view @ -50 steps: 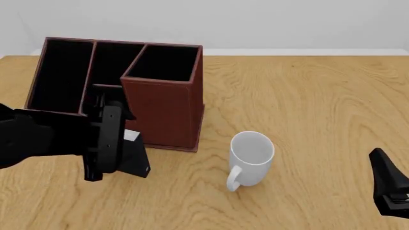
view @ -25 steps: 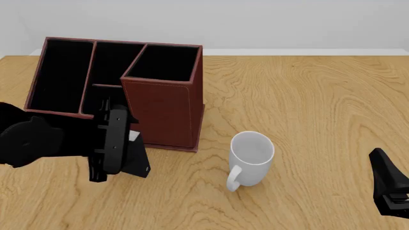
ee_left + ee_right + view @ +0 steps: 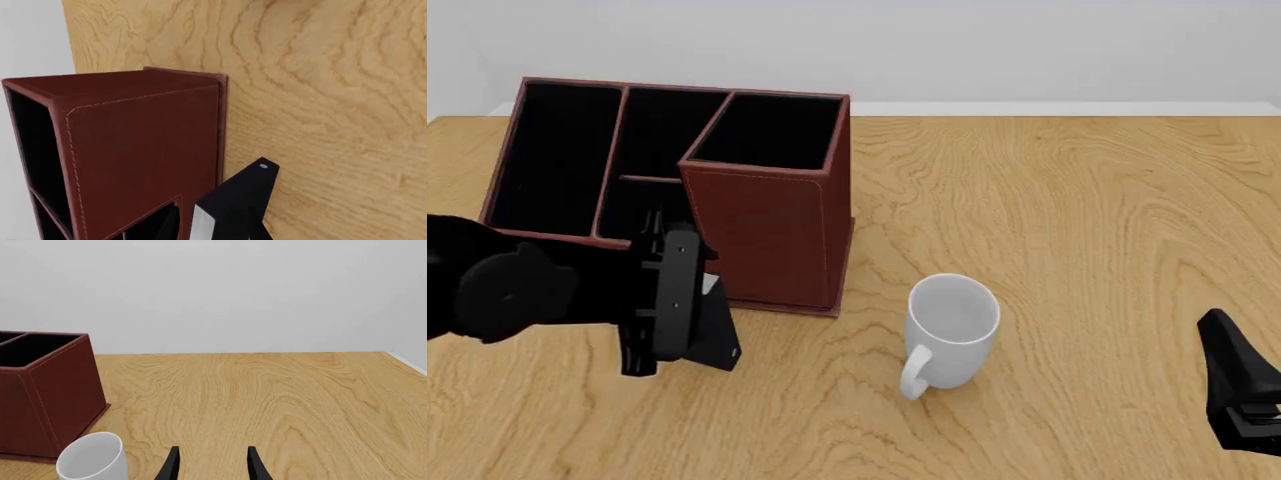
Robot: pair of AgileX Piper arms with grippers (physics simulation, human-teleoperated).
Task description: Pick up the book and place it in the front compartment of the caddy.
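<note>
The black book (image 3: pixel 717 338), with a grey-white page edge and a tiny white mark at one corner, is tilted just in front of the reddish-brown caddy (image 3: pixel 767 225). My left gripper (image 3: pixel 698 315) is open around it. In the left wrist view the book (image 3: pixel 241 197) stands between the fingers, close beside the caddy's tall wall (image 3: pixel 140 150). The left arm partly hides the caddy's low front compartment. I cannot tell whether the book touches the table. My right gripper (image 3: pixel 1244 398) sits low at the near right, open and holding nothing, with its fingers (image 3: pixel 172 465) apart.
A white mug (image 3: pixel 950 330) stands upright to the right of the caddy, handle toward the near side; it also shows at the right wrist view's lower edge (image 3: pixel 93 458). The wooden table (image 3: pixel 1068 200) ends at a pale wall behind the caddy.
The left arm has shifted a little to the right and toward the caddy while not yet holding the book. The right gripper and the mug have not moved.
</note>
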